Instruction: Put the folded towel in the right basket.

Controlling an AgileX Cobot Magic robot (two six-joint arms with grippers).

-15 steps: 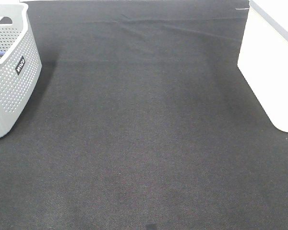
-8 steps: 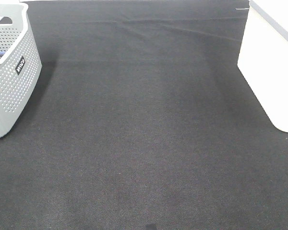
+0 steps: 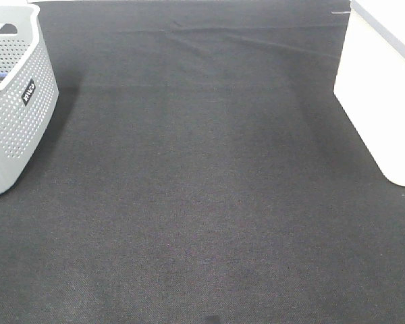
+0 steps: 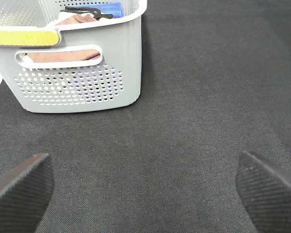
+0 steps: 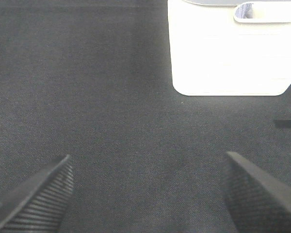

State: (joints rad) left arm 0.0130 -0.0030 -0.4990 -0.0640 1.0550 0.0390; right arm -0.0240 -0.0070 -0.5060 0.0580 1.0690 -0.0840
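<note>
at the far left of the high view stood a grey perforated basket [image 3: 13,101] on the dark cloth [image 3: 202,189], a small dark label on the wall facing the middle. the left wrist view looked at the same grey basket [image 4: 77,73] from low down: through its handle slot and over its rim showed a pinkish-brown folded towel [image 4: 63,56], lying inside the basket, with a blue item [image 4: 109,8] and a thin black piece [image 4: 85,12] further in. a yellow strip [image 4: 22,36] ran along the near rim. the left gripper [image 4: 145,187] hung above bare cloth a little way in front of that basket, its two ribbed black fingers [image 4: 19,187] spread wide to either edge of the wrist view, with nothing between them.

the middle of the cloth showed only a few wrinkles near its far edge.

at the right stood the white basket [image 3: 385,88], solid-walled, partly cut off by the edge of the high view. in the right wrist view the white basket [image 5: 228,53] sat ahead of the right gripper [image 5: 148,194], well apart from it, a handle opening visible near its rim. the right gripper's fingers [image 5: 254,194] were likewise spread wide, empty, over bare cloth.
</note>
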